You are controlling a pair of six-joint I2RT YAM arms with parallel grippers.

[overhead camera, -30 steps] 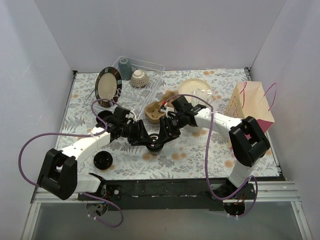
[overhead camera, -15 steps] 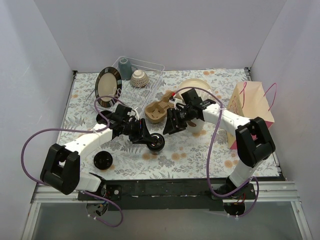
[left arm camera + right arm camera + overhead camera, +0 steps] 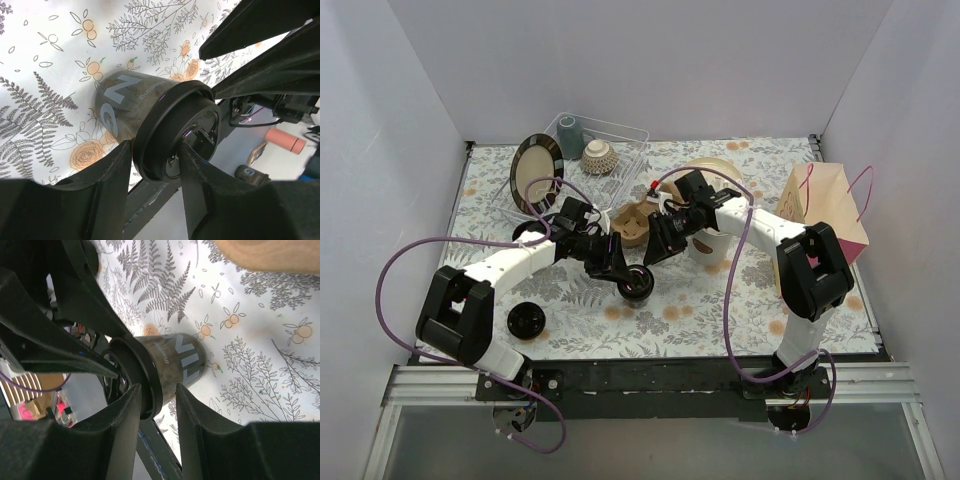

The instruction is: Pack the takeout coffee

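Centrally, floral-cloth table, paper bag at its right edge, cardboard carrier mid-table, left gripper clamped on the lid of the tilted takeout cup just before the carrier, right gripper fingers just behind and right of the same lid, contact unclear.

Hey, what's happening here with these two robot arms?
The left gripper is clamped on the black lid of a coffee cup, holding it near the middle of the table. The right gripper has its fingers at the back right of the same cup; whether it touches it is unclear. The cup is not yet in the brown cardboard carrier behind it or the paper bag.
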